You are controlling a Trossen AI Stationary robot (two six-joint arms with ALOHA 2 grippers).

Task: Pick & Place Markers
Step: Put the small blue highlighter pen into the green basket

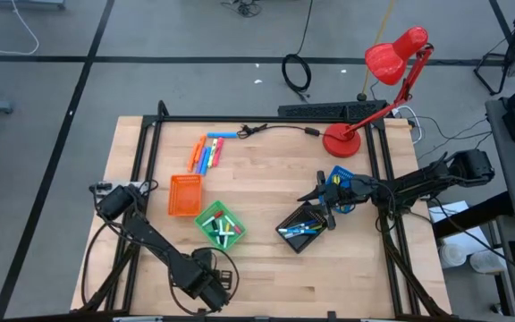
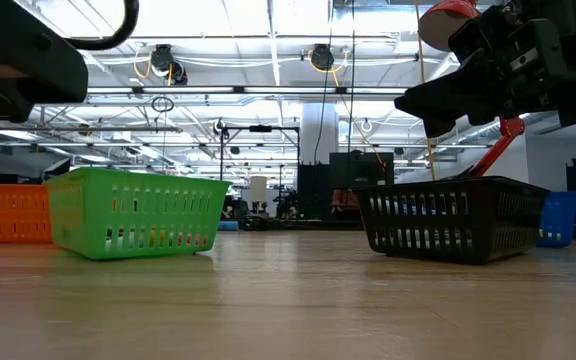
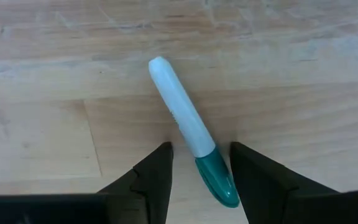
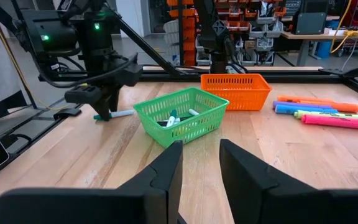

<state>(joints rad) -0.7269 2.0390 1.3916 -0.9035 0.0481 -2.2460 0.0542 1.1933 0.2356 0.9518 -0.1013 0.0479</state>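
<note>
- High view: the left claw (image 1: 211,284) is hidden under its own arm at the near edge of the tabletop (image 1: 266,268); loose markers (image 1: 207,154) are seen by the orange tray (image 1: 184,194).
- Low view: tray contents are screened by the green tray (image 2: 133,212) and black tray (image 2: 448,218); a workshop hall is seen behind.
- Left wrist view: a white, teal-capped marker (image 3: 190,127) lies between part-open fingers (image 3: 157,174), untouched.
- Right wrist view: the right claw (image 4: 201,158) is held part-open and empty.

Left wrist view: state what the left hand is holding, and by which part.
Nothing held yet. The left hand is open astride a white marker lying on the table; the fingers flank its green cap end without visibly touching it.
</note>
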